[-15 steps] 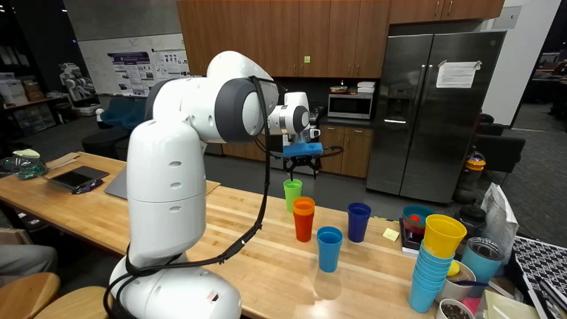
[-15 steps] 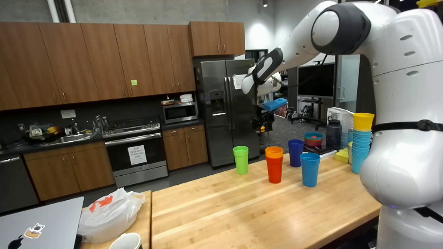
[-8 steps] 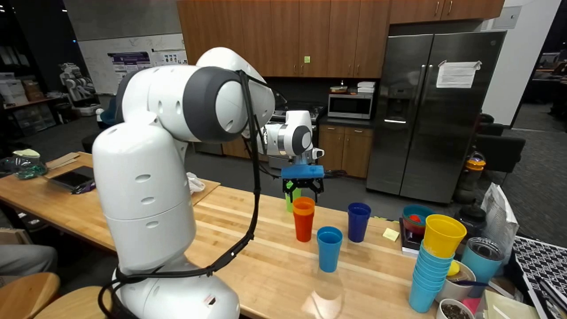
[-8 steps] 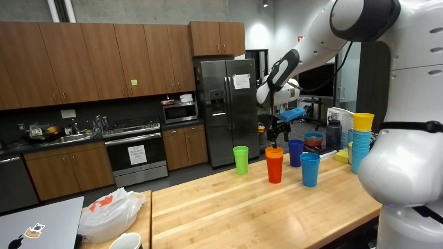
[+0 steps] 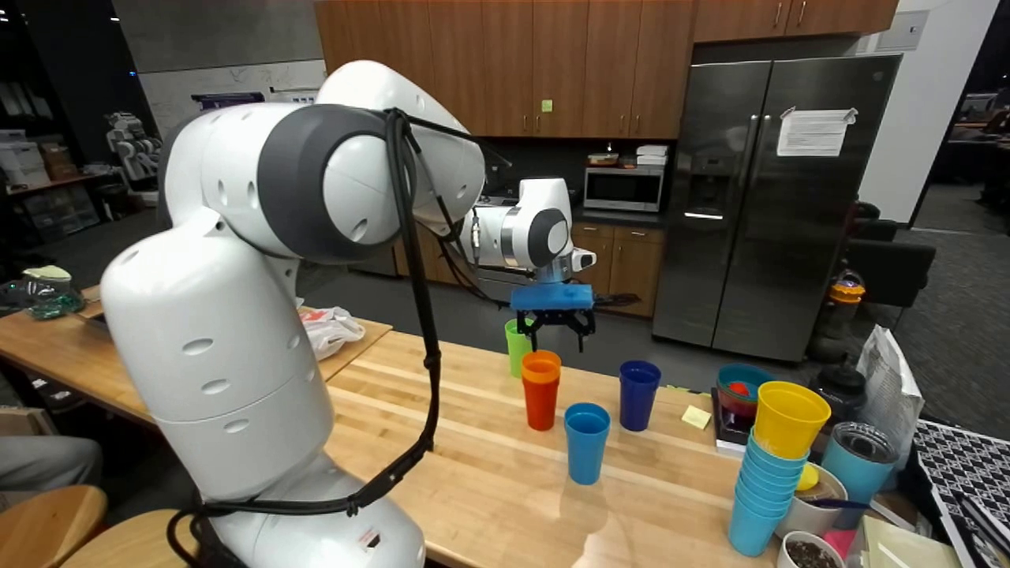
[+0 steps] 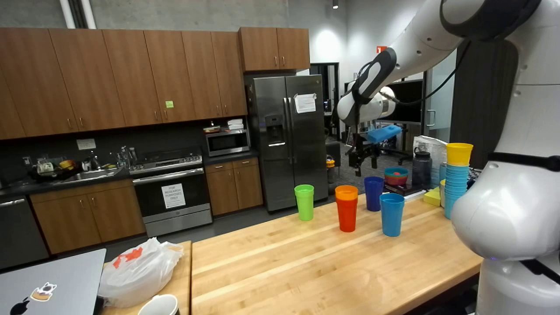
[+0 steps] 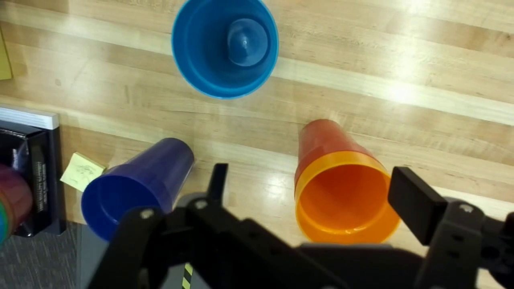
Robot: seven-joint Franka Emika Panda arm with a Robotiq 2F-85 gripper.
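Observation:
My gripper (image 5: 558, 347) hangs above the cups with its fingers wide apart and nothing between them. Below it in the wrist view an orange cup (image 7: 347, 196) sits nested in a red cup (image 7: 323, 136); one finger (image 7: 417, 204) overlaps the orange rim in that view, but contact is not evident. The dark blue cup (image 7: 164, 172) stands on the other finger's side, and a lighter blue cup (image 7: 217, 80) is farther up that view. A green cup (image 6: 305, 203) stands upright at the table's far edge, partly behind the gripper in an exterior view.
A stack of light blue cups (image 5: 761, 497) carries a yellow cup (image 5: 789, 422). Nearby are bowls (image 6: 396, 175), a dark bottle (image 6: 422, 168) and sticky notes (image 5: 697, 417). A plastic bag (image 6: 140, 271) and a laptop (image 6: 52, 280) lie at the opposite end.
The gripper has come down, then risen back about as far, shifting from near the green cup towards the dark blue one. The arm has leaned back. The cups stand unmoved and the fingers stay apart.

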